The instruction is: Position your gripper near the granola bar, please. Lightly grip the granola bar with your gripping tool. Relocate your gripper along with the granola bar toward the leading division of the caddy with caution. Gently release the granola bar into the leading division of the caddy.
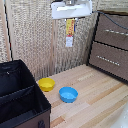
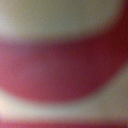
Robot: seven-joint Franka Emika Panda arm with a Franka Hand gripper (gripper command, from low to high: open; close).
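My gripper (image 1: 70,18) is high at the top of the exterior view, a white boxy hand in front of the woven wall. It is shut on the granola bar (image 1: 70,31), a yellow-orange packet with a white patch that hangs upright below it, well above the table. The black caddy (image 1: 31,80) stands at the lower left, apart from the gripper. A divider splits it in two. Its nearer compartment (image 1: 17,107) has a small black tab (image 1: 41,123) on its outer wall. The wrist view shows only a blurred red and beige surface (image 2: 64,70) pressed close to the lens.
A yellow bowl (image 1: 46,84) and a blue bowl (image 1: 68,94) sit on the wooden table between the caddy and the brown drawer cabinet (image 1: 111,42) at the exterior view's right. A woven wall panel (image 1: 35,35) stands behind.
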